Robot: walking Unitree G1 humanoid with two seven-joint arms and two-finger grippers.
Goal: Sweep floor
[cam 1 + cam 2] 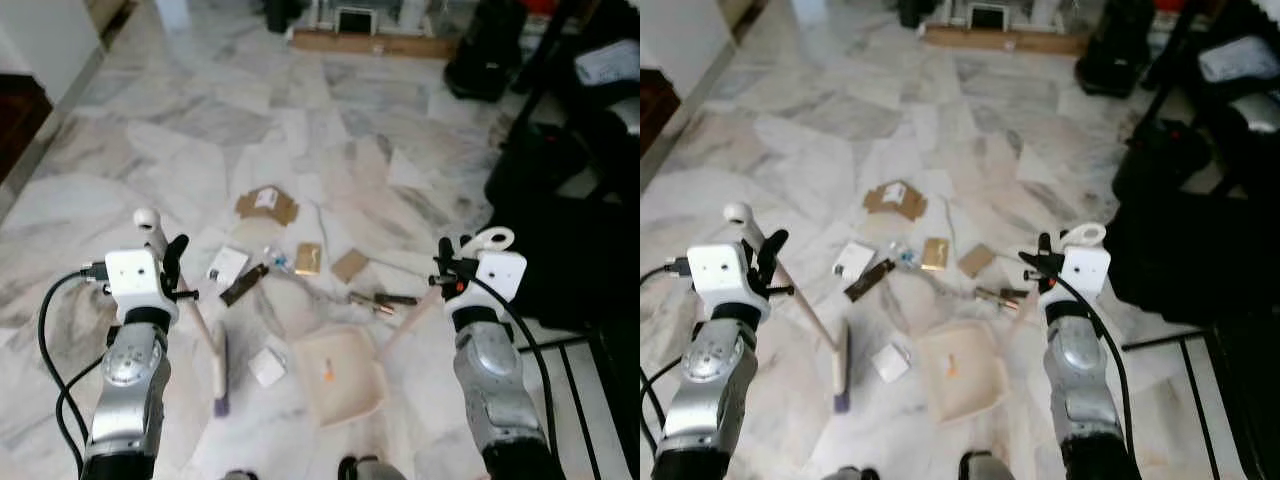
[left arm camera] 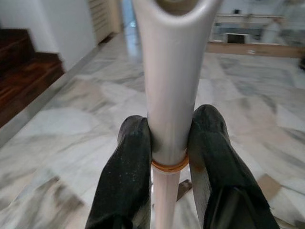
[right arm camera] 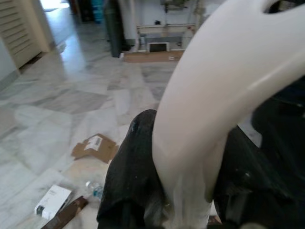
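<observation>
My left gripper (image 1: 172, 262) is shut on the white broom handle (image 2: 174, 71), its black fingers (image 2: 126, 176) pressed on both sides. The handle slopes down to the broom head (image 1: 220, 378) on the marble floor. My right gripper (image 1: 443, 268) is shut on the pale handle (image 3: 224, 86) of the cream dustpan (image 1: 340, 380), which rests on the floor with a small orange scrap inside. Litter lies ahead of both: a cardboard piece (image 1: 266, 205), a white box (image 1: 228, 264), a dark bar (image 1: 243, 285), a golden packet (image 1: 308, 258), a small cardboard square (image 1: 350, 265) and dark sticks (image 1: 385, 298). A white scrap (image 1: 267, 366) lies between broom and dustpan.
Black bags and furniture (image 1: 560, 200) crowd the right side, with a black metal frame (image 1: 600, 350) near my right arm. A dark wooden step (image 1: 15, 120) and white wall stand at the left. A wooden board (image 1: 370, 42) lies at the far end.
</observation>
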